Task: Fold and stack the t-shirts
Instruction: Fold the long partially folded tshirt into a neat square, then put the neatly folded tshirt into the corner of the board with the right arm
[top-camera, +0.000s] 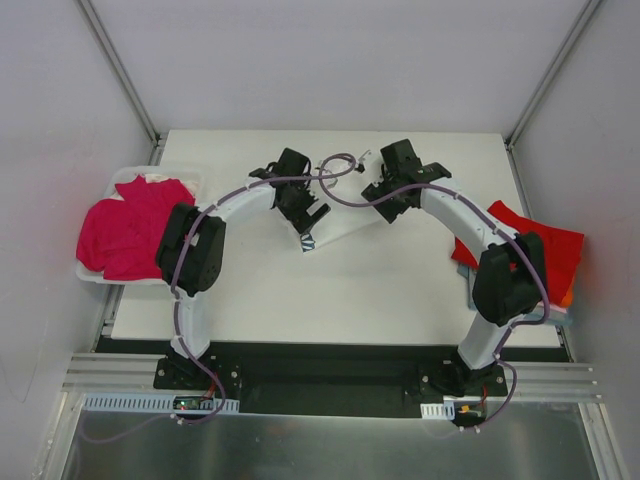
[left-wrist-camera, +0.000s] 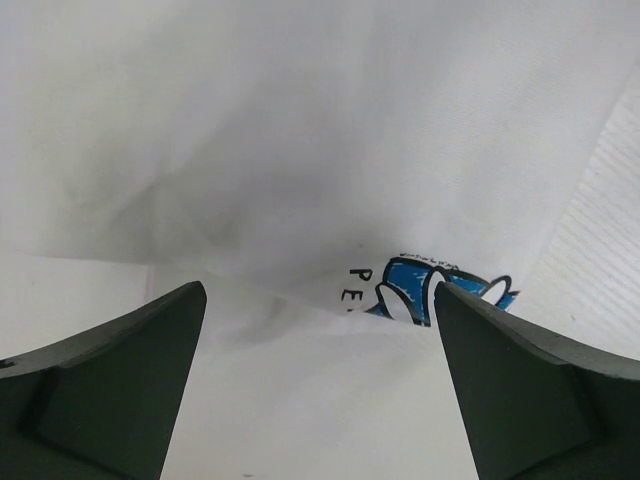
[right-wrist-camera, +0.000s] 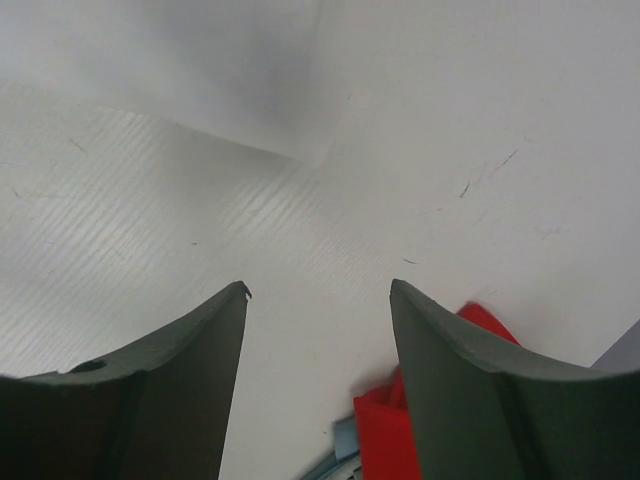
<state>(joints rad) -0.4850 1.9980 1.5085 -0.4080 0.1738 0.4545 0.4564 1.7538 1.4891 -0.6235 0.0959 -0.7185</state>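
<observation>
The white t-shirt with blue daisy print lies on the white table between my two grippers, its print showing at its near-left corner. In the left wrist view the cloth covers the upper part of the frame, with the blue daisy and dark lettering just past the fingertips. My left gripper is open, low over this shirt, holding nothing. My right gripper is open and empty over bare table; the white shirt's edge lies ahead of it.
A white bin at the left edge holds a magenta tee. At the right edge lies a red tee on top of orange and light-blue cloth. Grey walls close in both sides and the back.
</observation>
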